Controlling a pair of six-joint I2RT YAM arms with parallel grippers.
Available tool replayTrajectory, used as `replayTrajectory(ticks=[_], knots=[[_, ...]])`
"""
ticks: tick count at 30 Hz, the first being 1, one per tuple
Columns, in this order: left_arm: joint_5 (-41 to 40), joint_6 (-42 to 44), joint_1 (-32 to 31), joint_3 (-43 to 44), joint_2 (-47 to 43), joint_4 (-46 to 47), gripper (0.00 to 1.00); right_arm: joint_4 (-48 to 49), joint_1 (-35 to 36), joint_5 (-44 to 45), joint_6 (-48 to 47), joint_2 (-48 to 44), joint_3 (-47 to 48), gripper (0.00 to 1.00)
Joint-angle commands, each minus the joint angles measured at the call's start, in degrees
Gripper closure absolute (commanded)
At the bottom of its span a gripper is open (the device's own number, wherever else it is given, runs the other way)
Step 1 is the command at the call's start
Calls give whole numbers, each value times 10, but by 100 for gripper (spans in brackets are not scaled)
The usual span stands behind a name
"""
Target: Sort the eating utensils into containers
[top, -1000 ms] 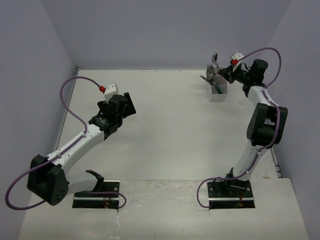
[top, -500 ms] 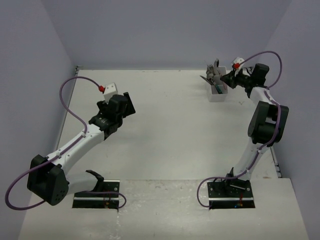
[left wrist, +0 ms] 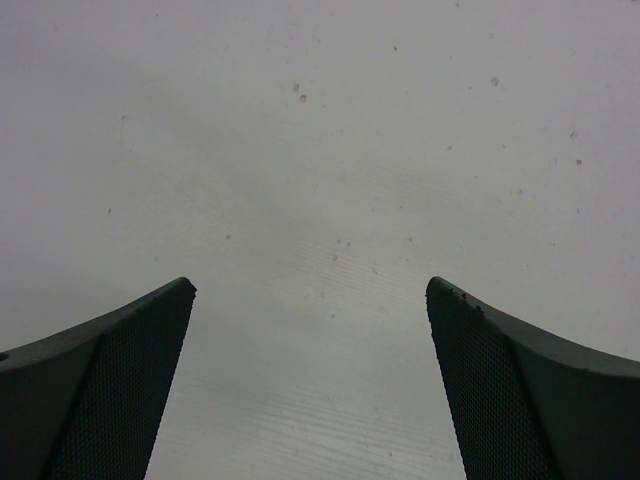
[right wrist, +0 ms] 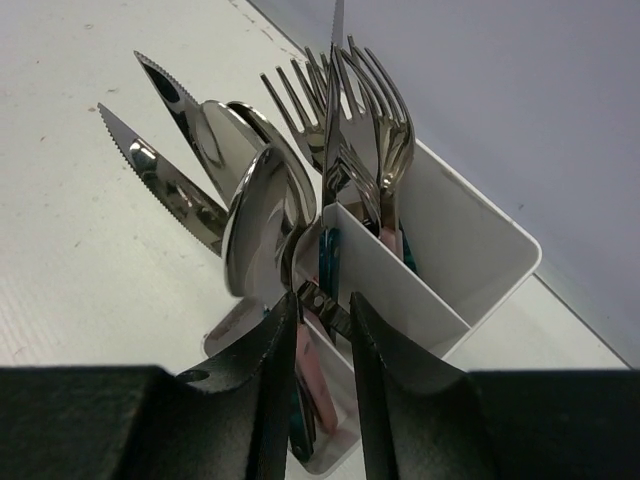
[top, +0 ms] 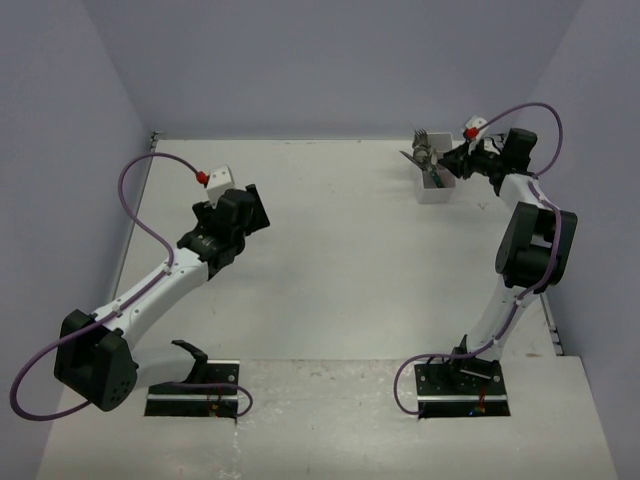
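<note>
Table [top: 330,250] carried no loose cutlery in the top view. Left arm unmoved over the last second; left gripper [left wrist: 310,285] spread wide above bare surface. Right arm [top: 525,240] had drawn back and lowered at the far right corner, and the raised head it carried sank among the others. White holder [right wrist: 440,250] stood upright, with the eating utensils [right wrist: 350,130] heads-up inside. Right gripper [right wrist: 322,305] was nearly closed, opening to release a dark patterned handle [right wrist: 318,296] at the divider. Judged: last piece going in, release under way. No brand, label or writing legible.
</note>
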Motion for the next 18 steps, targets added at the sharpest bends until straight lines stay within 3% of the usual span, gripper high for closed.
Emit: replayTrajectory(ticks=[1, 2, 5, 8, 10, 12, 14, 18], knots=[[-22, 8, 5, 23, -15, -2, 0, -8, -2, -15, -11, -6, 10, 71], [-21, 7, 4, 24, -17, -3, 0, -5, -1, -15, -5, -10, 6, 69], [-19, 8, 4, 26, -24, -4, 0, 9, -1, -21, 21, -33, -8, 49], [-22, 12, 4, 28, -35, -2, 0, 63, 0, -21, 63, -88, -50, 43], [-24, 14, 5, 26, -46, 0, 0, 136, 0, -11, 115, -123, -85, 33], [-27, 16, 5, 24, -53, 4, 0, 226, -1, 20, 155, -176, -146, 22], [-30, 18, 4, 17, -65, 9, 0, 271, 0, 74, 213, -212, -201, 1], [-35, 22, 5, 8, -83, 14, 0, 377, 0, 220, 372, -319, -305, 1]])
